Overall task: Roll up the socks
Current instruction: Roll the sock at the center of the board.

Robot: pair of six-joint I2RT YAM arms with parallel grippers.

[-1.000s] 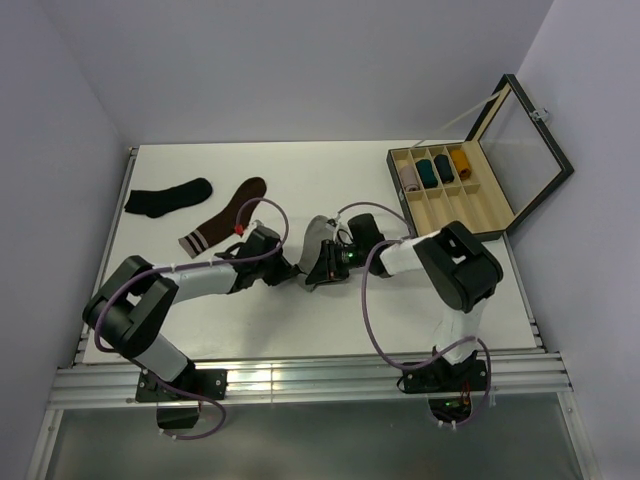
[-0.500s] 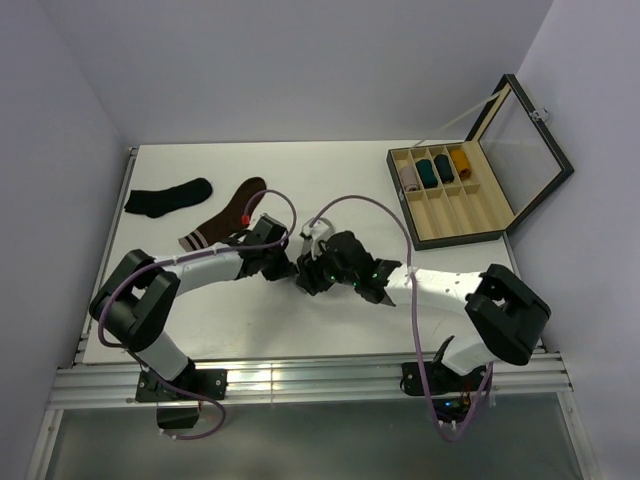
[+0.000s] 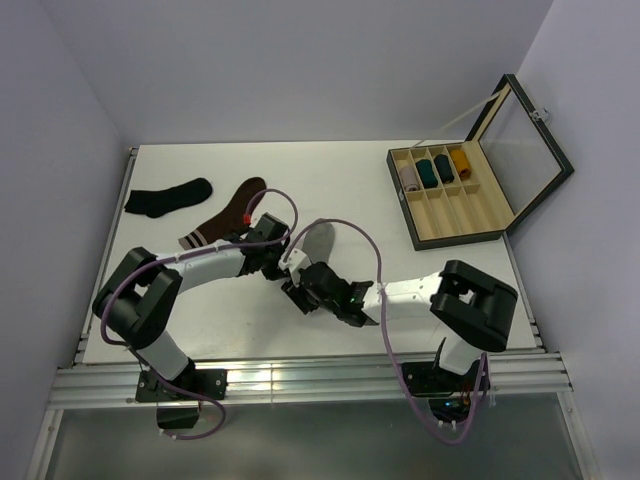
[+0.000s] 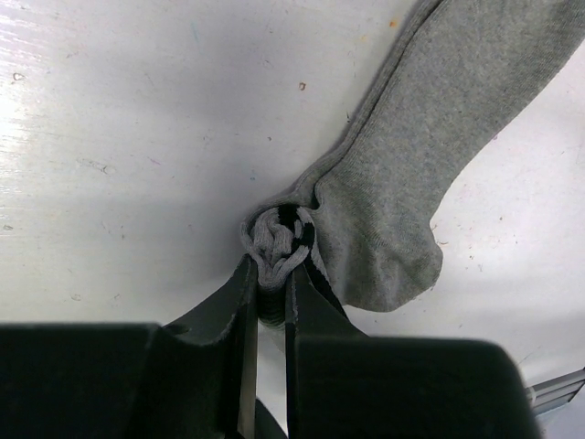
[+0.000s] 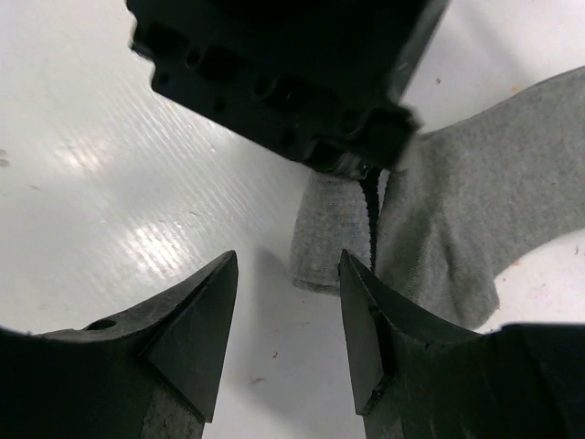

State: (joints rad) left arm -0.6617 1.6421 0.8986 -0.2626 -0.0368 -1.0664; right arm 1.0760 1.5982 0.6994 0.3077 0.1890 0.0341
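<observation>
Arms (image 3: 215,265) hide most of light grey ankle sock (image 4: 439,119) from above. Left end effector (image 4: 271,270) pinches its coiled dark-striped cuff; roll depth unclear. Right end effector (image 5: 288,270) spread alongside.

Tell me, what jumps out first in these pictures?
The left hand pinches the grey sock by its rolled-up cuff, mid-table, with the right hand open just beside it. Next, the open box of rolled socks at the right, and a black sock and a brown sock lying flat at the back left.
</observation>
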